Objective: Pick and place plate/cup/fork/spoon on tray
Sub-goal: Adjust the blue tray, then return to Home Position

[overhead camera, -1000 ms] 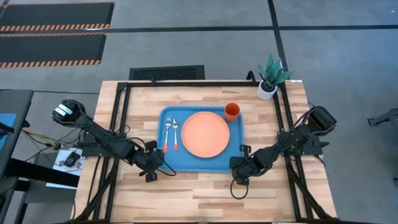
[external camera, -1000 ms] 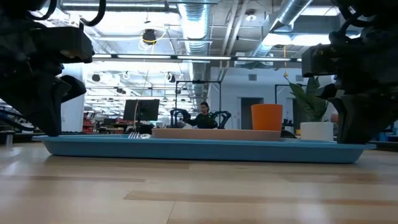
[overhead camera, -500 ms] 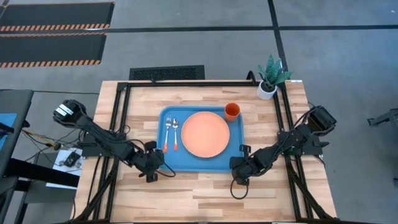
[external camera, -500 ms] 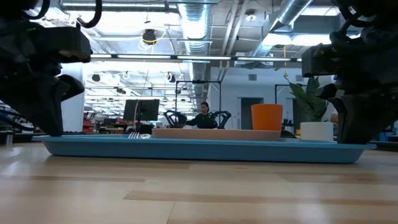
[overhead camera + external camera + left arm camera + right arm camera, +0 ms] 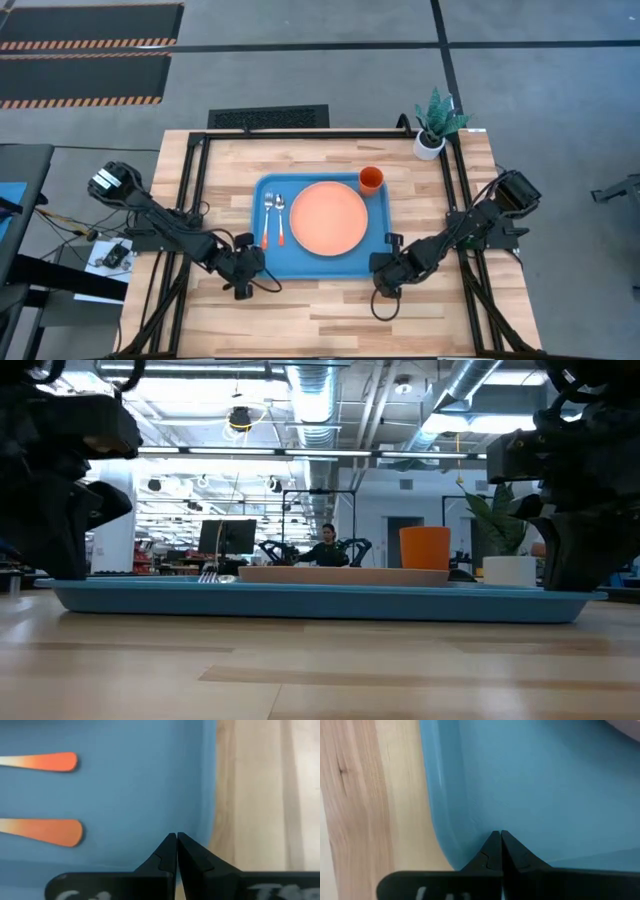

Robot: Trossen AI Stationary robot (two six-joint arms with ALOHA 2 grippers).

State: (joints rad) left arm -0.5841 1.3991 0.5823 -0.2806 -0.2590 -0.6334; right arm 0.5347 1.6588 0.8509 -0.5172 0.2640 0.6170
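Observation:
The blue tray (image 5: 300, 262) lies flat on the wooden table. On it are the salmon plate (image 5: 328, 216), the orange cup (image 5: 370, 179) at the far right corner, and the fork (image 5: 267, 215) and spoon (image 5: 281, 215) side by side at the left. My left gripper (image 5: 243, 272) is shut at the tray's near left corner. My right gripper (image 5: 383, 278) is shut at the near right corner. The left wrist view shows the two orange handle ends (image 5: 50, 761) on the tray floor. My left gripper points down, its shut fingertips (image 5: 172, 845) on the tray's floor (image 5: 150, 810) just inside the rim at the near left corner. The tray stays flat on the table. My right gripper points down, its shut fingertips (image 5: 492, 842) over the tray's floor (image 5: 520, 795) just inside the near right corner's rim (image 5: 440, 795). Whether they touch it, I cannot tell.
A white pot with a green plant (image 5: 430, 143) stands at the table's far right corner. A black frame (image 5: 200, 190) runs along the table's left, right and far sides. Bare wood (image 5: 320, 310) lies between the tray and the table's near edge.
My left gripper has gone a little toward the table's left and near edges. The tray's left end has slid with it along the table, and the plate, cup, fork and spoon have ridden along. My right gripper has kept still.

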